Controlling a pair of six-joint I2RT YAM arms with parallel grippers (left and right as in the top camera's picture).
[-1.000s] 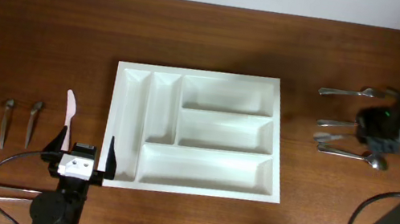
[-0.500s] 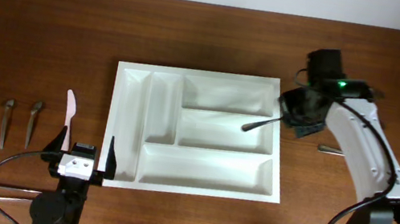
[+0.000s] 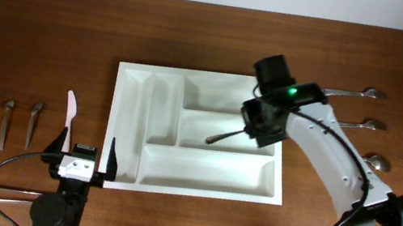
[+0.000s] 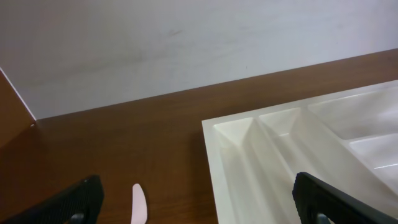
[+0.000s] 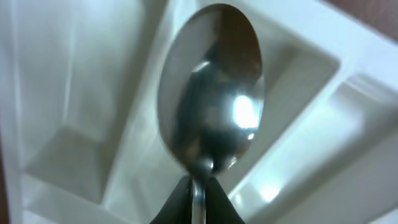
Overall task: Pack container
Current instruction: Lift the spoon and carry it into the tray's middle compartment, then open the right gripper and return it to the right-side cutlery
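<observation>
Over the middle of the white tray [image 3: 208, 172], the right pincer [image 3: 252, 130] is starting to open around the neck of a spoon [image 3: 224, 136]. The spoon sticks out from the pincer toward the left side of the tray, handle end first. It hangs over the middle one of the three wide slots.

That slot is long from side to side. The spoon lies almost the same way, only a bit slanted. So I think the spoon just has to go down into the slot and be let go, maybe after a small turn to line it up. I cannot tell if the handle end is touching the slot floor yet.

The left pincer [image 3: 88, 142] is wide open and holds nothing. It sits by the tray's near left corner, well apart from the spoon, so the right arm is the one for this job. More spoons [image 3: 351, 123] lie on the table [image 3: 51, 30], past the tray's right edge.
</observation>
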